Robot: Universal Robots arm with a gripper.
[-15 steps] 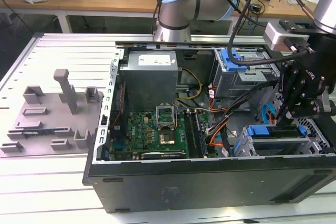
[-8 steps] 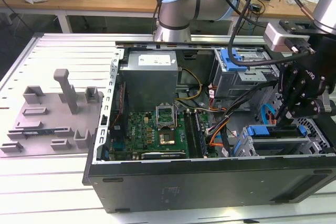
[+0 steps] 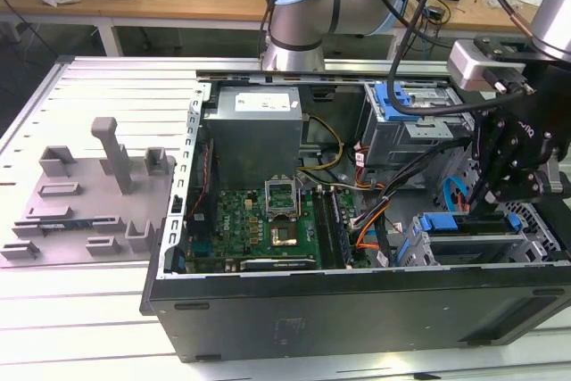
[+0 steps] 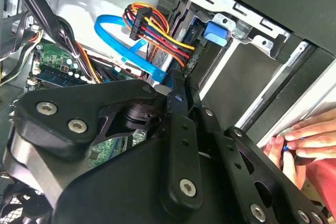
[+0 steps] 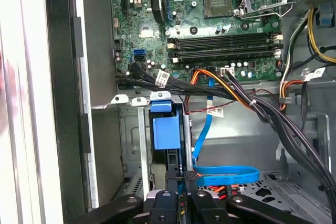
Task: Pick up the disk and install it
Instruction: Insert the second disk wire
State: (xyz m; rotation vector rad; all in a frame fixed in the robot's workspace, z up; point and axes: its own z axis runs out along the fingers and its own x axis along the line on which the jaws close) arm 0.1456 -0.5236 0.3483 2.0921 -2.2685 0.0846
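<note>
In drive bay, disk on edge, gripper above.

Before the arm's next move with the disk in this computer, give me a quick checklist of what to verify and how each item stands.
1. Computer case open above the drive bay: ok.
2. Disk standing edge-on in the bay slot, at the end effector: ok.
3. Blue data cable clear of the disk: cannot tell; it loops close beside the end effector.
4. Person's hand away from the case: not ok; it rests at the case edge in the second wrist view.
</note>
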